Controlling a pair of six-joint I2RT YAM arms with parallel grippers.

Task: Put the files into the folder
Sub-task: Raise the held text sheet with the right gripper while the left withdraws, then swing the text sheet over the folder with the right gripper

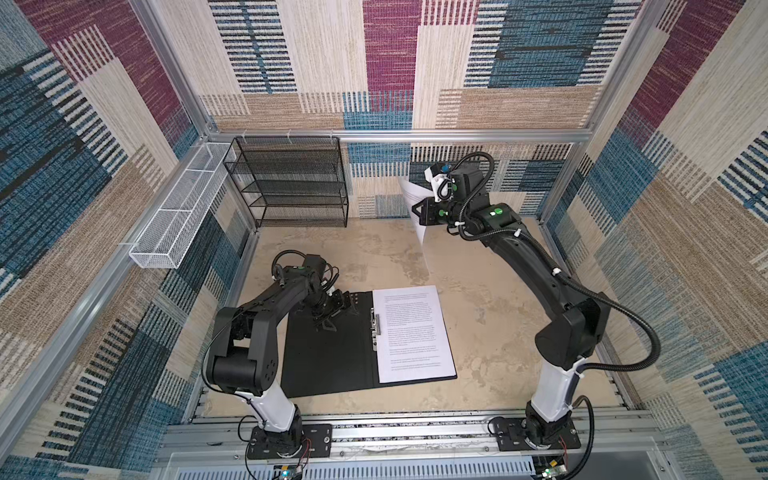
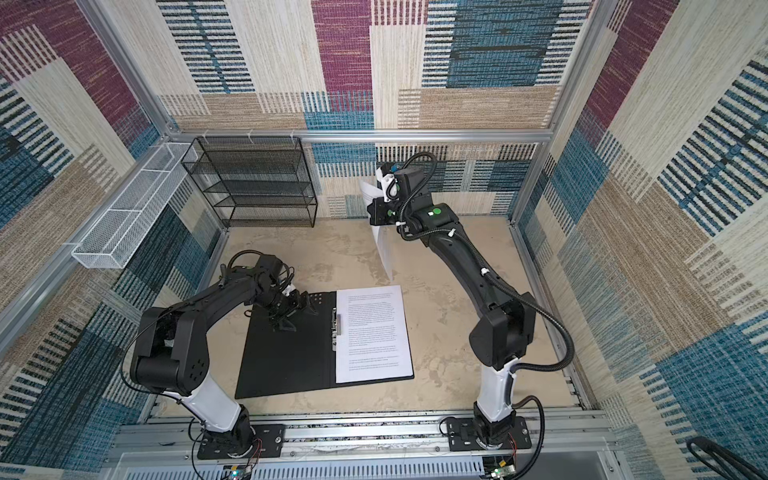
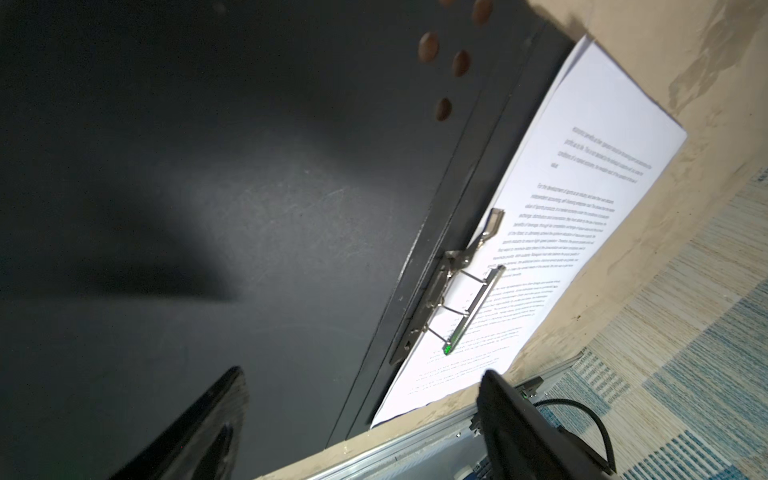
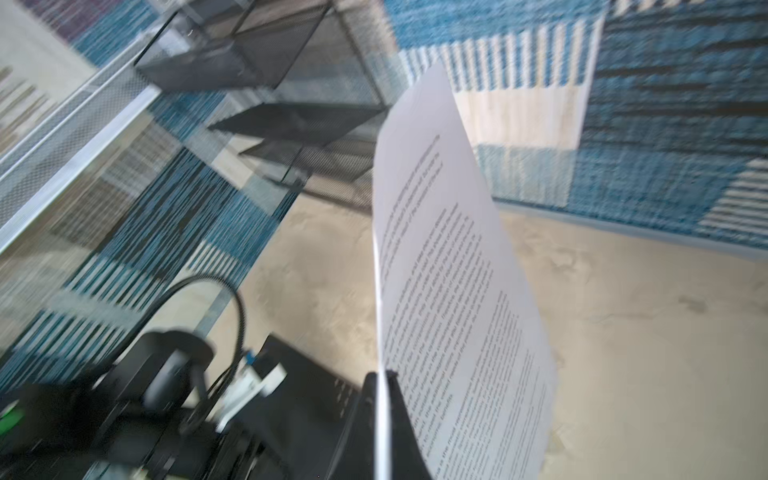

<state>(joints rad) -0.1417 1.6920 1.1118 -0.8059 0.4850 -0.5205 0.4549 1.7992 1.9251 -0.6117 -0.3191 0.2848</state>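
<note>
On the desk (image 1: pixel 490 332), left fingers (image 3: pixel 195 428) hover open over the folder (image 1: pixel 332 365); right fingers (image 4: pixel 365 419) pinch a sheet (image 4: pixel 449 291) by one edge, so it may flop or slip free.

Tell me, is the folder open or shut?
Open. The folder lies spread flat, black inside facing up, with its metal clip showing and a printed sheet lying on one half.

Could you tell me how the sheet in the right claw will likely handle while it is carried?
Probably floppy: the sheet bows and curves away from the right claw, which pinches it at one edge only. It is likely very light, so it may flutter if swung quickly.
</note>
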